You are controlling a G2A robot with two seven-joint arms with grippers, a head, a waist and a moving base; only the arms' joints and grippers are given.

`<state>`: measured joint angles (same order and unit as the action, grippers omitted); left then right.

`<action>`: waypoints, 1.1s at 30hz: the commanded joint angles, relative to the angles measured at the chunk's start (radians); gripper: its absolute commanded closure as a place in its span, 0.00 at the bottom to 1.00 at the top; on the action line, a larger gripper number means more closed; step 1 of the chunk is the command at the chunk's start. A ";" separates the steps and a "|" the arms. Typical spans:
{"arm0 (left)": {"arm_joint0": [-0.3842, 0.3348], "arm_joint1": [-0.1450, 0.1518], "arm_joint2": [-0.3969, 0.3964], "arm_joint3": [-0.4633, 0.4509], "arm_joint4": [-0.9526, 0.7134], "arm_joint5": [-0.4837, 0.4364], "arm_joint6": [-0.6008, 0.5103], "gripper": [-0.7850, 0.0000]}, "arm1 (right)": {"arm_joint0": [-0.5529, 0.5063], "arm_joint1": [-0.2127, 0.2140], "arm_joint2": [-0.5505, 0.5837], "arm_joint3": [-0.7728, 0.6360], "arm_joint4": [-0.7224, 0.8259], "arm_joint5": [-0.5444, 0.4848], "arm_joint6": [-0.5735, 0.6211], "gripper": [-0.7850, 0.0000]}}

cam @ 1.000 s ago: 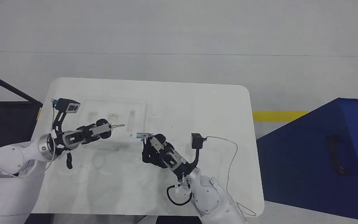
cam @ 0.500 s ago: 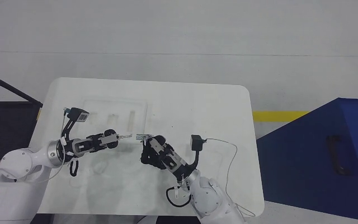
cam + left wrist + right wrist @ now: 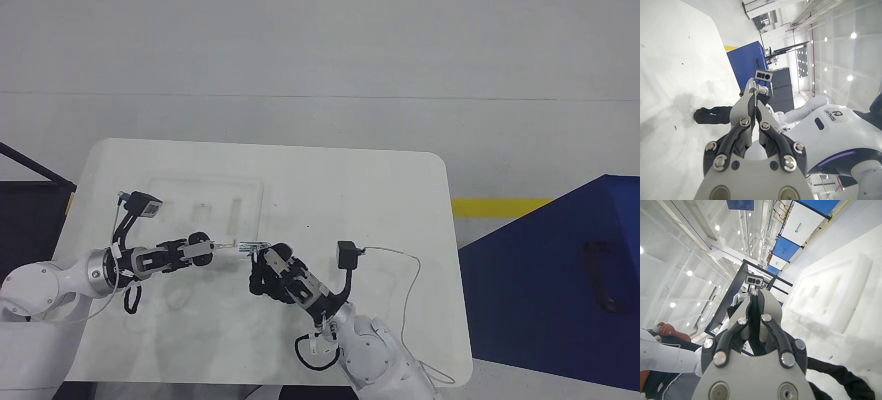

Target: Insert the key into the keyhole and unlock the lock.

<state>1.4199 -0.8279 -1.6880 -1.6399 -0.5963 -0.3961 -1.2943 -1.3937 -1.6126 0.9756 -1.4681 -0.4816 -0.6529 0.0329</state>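
My left gripper (image 3: 753, 97) is shut on a flat key (image 3: 754, 102), held edge-on with its blade pointing at the lock. The silver lock (image 3: 758, 89) hangs in the air just ahead, its round keyhole face (image 3: 752, 91) meeting the key's tip; how deep the key sits I cannot tell. My right gripper (image 3: 754, 295) is shut on that lock (image 3: 739, 298). From above, the left gripper (image 3: 203, 245), key (image 3: 228, 245), lock (image 3: 252, 244) and right gripper (image 3: 266, 262) line up over the table's middle.
A white foam tray (image 3: 205, 205) with shallow recesses lies on the white table (image 3: 380, 200) behind the grippers, also seen as the tray (image 3: 829, 291). A black cable sleeve (image 3: 711, 115) trails under the right arm. A blue cabinet (image 3: 560, 290) stands beyond the table's right edge.
The left arm has swung right and slightly nearer, bringing the key's tip up to the lock. The right arm has shifted a little to the left with the lock.
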 commanded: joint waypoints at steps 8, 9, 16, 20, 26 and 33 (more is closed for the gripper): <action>-0.010 0.000 0.010 0.015 0.004 0.002 -0.013 1.00 | 0.009 0.004 -0.014 0.008 0.002 0.005 -0.008 1.00; -0.011 0.000 0.011 0.016 0.003 0.003 -0.015 1.00 | 0.009 0.005 -0.016 0.009 0.004 0.004 -0.010 1.00; -0.015 0.000 0.016 0.024 0.007 0.011 -0.016 1.00 | 0.013 0.008 -0.025 0.016 0.006 0.006 -0.014 1.00; -0.013 0.001 0.014 0.023 0.010 0.009 -0.022 1.00 | 0.015 0.011 -0.028 0.017 0.000 0.008 -0.014 1.00; -0.013 0.005 -0.001 0.023 0.036 0.008 -0.050 1.00 | 0.023 0.014 -0.035 0.034 -0.004 0.009 -0.007 1.00; -0.055 0.019 -0.036 0.061 0.044 0.033 -0.162 1.00 | 0.029 0.019 -0.047 0.041 -0.002 0.007 0.012 1.00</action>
<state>1.3722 -0.8108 -1.7180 -1.5844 -0.5556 -0.3726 -1.4439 -1.3656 -1.5944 0.9301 -1.4273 -0.4848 -0.6455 0.0408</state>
